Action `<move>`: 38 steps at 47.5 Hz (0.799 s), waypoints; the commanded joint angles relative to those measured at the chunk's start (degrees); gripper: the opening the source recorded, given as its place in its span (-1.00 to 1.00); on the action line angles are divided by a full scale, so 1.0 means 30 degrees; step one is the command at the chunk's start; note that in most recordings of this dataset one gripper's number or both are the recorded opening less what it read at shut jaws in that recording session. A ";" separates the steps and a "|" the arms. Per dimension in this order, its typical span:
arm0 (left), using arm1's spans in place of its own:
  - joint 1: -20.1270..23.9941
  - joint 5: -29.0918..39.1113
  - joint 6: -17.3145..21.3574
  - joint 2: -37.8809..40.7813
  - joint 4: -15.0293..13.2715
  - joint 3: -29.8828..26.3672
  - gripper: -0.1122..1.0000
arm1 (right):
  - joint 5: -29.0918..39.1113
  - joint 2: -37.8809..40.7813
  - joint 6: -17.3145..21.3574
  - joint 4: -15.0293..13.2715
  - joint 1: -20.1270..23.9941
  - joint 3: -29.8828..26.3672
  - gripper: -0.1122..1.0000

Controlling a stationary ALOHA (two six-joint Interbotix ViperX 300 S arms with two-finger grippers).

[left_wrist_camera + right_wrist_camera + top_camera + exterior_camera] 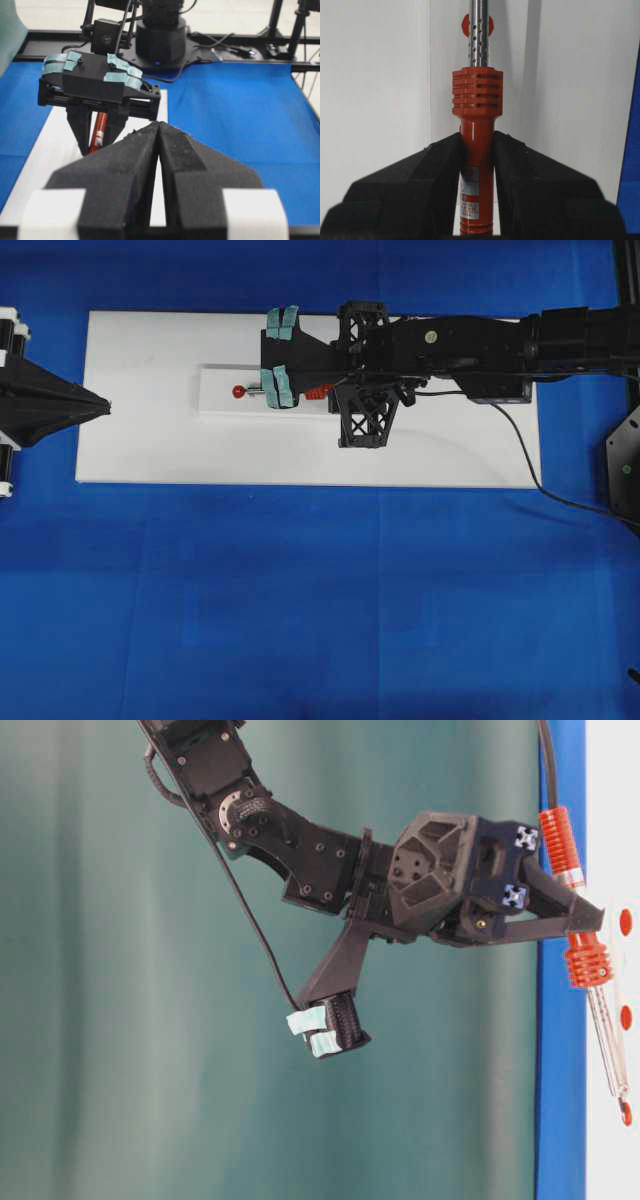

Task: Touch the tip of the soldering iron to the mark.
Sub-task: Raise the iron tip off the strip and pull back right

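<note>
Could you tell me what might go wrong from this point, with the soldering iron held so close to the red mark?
1. The right gripper clamps only the smooth handle of the soldering iron, so pressing down could make it slip or tilt between the fingers.
2. In the overhead view the iron hides part of the red mark, so judging real contact is hard; pushing further might bend the tip.
3. The black cord trails across the white board and might tug the iron sideways.

A white board [150, 440] lies flat on the blue table [300, 620].
</note>
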 commanded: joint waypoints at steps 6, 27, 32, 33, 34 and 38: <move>-0.0029 -0.0088 0.0000 0.0088 0.0029 -0.0205 -0.80 | -0.0059 -0.0352 0.0000 0.0000 0.0000 -0.0469 -0.68; 0.0000 -0.0088 0.0000 0.0088 0.0029 -0.0205 -0.80 | 0.1201 -0.2520 0.0088 -0.0176 0.0000 -0.0762 -0.68; -0.0029 -0.0088 0.0000 0.0059 0.0029 -0.0205 -0.80 | 0.1729 -0.3164 0.0117 -0.0293 0.0000 -0.0937 -0.68; -0.0029 -0.0088 0.0000 0.0059 0.0059 -0.0205 -0.80 | 0.1816 -0.3281 0.0117 -0.0322 0.0000 -0.0996 -0.68; -0.0029 -0.0088 0.0000 0.0059 0.0029 -0.0205 -0.80 | 0.1934 -0.3398 0.0117 -0.0352 0.0000 -0.1025 -0.68; -0.0029 -0.0088 0.0000 0.0059 0.0029 -0.0205 -0.80 | 0.2227 -0.3721 0.0146 -0.0469 0.0000 -0.1084 -0.68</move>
